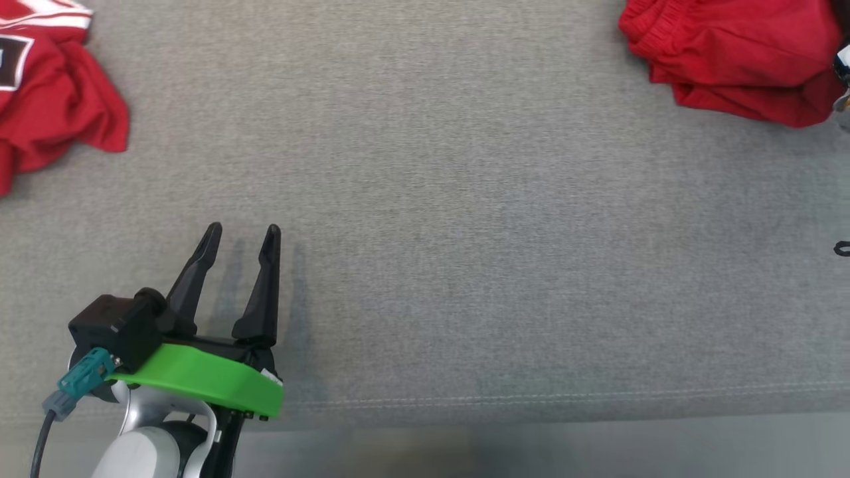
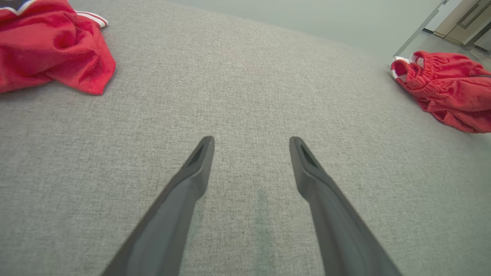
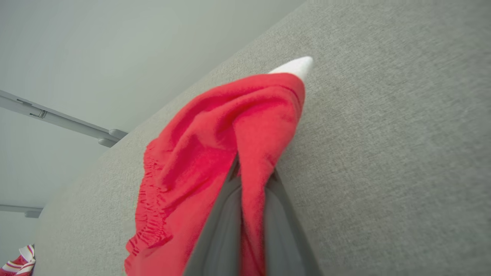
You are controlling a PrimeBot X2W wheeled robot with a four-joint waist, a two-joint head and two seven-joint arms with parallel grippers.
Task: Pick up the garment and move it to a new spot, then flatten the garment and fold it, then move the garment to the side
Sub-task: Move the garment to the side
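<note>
With the right gripper [image 3: 251,180] clamped on the garment [image 1: 730,53] at the far right of the surface [image 1: 465,199] and the left gripper [image 1: 242,231] released, only the grasp appeared done; relocation, flattening and folding were outstanding.

The shorts [image 1: 730,53] are plain bright red, with a small white tip at one corner (clearest in the right wrist view). The jersey [image 1: 46,99] is also red, but it carries white stripes and a dark patch edged in white. The fabric surface [image 1: 465,199] is light grey with a fine woven speckle. The left gripper [image 1: 242,232] has black fingers [image 1: 262,285], a green plate [image 1: 206,378] and a teal plug [image 1: 83,378]; the right gripper [image 3: 254,174] has dark grey fingers [image 3: 226,230].
</note>
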